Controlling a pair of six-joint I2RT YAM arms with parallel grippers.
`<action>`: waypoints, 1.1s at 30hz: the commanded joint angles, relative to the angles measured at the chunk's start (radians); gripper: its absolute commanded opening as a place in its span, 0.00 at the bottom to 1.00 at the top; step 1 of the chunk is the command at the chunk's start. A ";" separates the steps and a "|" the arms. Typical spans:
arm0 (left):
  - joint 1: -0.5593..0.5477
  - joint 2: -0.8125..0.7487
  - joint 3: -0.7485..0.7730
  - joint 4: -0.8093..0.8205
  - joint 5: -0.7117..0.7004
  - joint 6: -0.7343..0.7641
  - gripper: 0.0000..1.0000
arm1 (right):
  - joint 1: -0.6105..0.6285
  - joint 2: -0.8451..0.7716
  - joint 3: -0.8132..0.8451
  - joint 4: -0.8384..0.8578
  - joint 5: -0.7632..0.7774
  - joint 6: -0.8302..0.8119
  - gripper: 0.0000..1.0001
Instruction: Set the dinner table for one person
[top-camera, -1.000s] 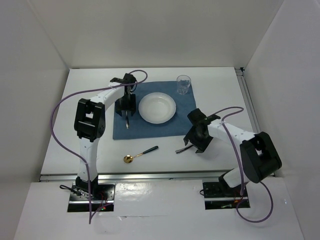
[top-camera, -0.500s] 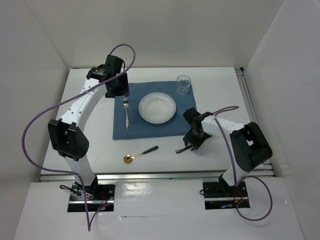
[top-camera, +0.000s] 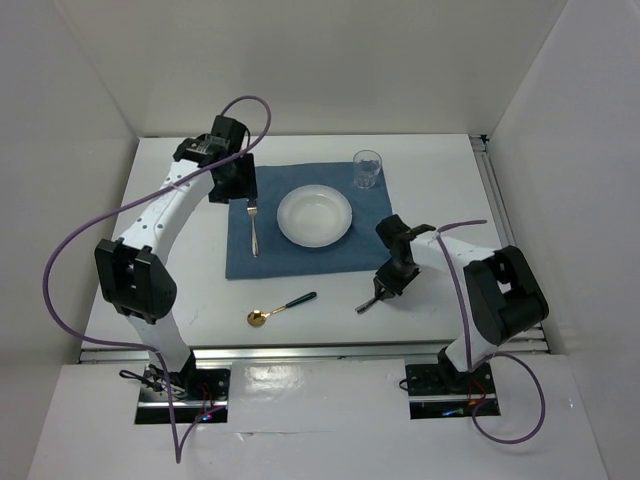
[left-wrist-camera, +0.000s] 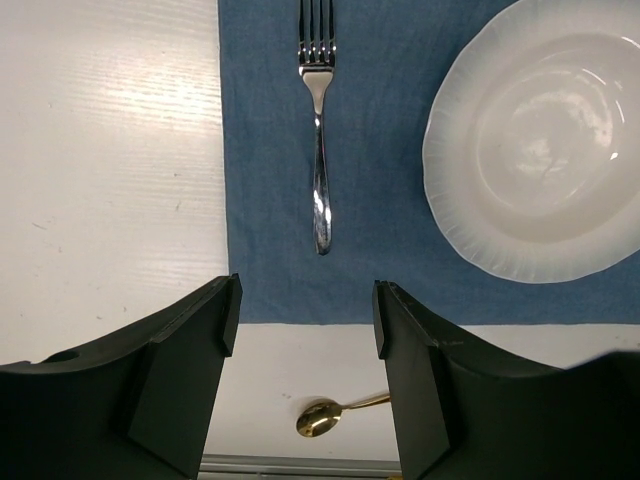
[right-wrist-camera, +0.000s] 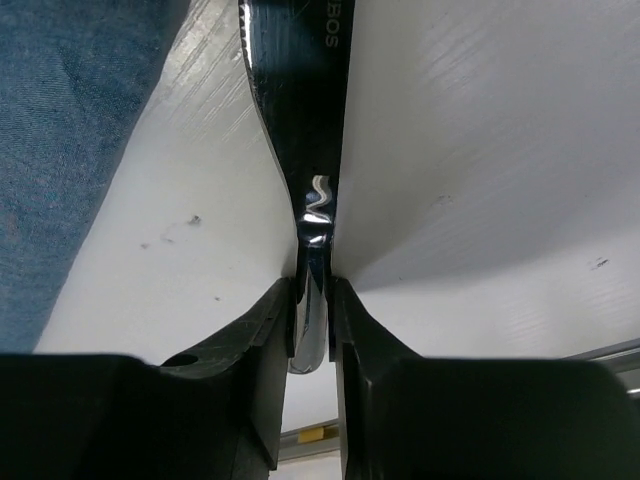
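Note:
On the white dinner table (top-camera: 150, 290) lies a blue cloth (top-camera: 300, 258) with a white plate (top-camera: 314, 215) and a silver fork (top-camera: 253, 225) to the plate's left. My left gripper (top-camera: 240, 187) hovers open above the fork's far end; its wrist view shows the fork (left-wrist-camera: 320, 150) lying free beyond the open left gripper (left-wrist-camera: 305, 300). My right gripper (top-camera: 386, 290) is low on the table, right of the cloth's near corner, shut on a knife (top-camera: 366, 305). In the right wrist view the right gripper (right-wrist-camera: 312, 330) pinches the knife (right-wrist-camera: 300, 90) by its handle.
A clear glass (top-camera: 367, 169) stands at the cloth's far right corner. A gold spoon with a dark handle (top-camera: 280, 308) lies on the table near the front rail (top-camera: 300, 352). White walls enclose the table on three sides.
My right gripper has closed on the knife and shifted it slightly toward the front. My left gripper drew back up from the fork to the far left.

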 joint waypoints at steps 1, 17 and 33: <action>-0.005 -0.043 -0.011 0.003 0.010 0.005 0.72 | -0.024 0.049 -0.080 0.061 0.121 0.017 0.14; -0.005 -0.061 0.008 0.003 0.010 0.015 0.72 | -0.033 -0.139 0.127 -0.120 0.368 -0.320 0.00; -0.005 -0.043 0.017 -0.007 0.019 0.024 0.71 | -0.042 0.255 0.577 0.024 0.210 -1.000 0.00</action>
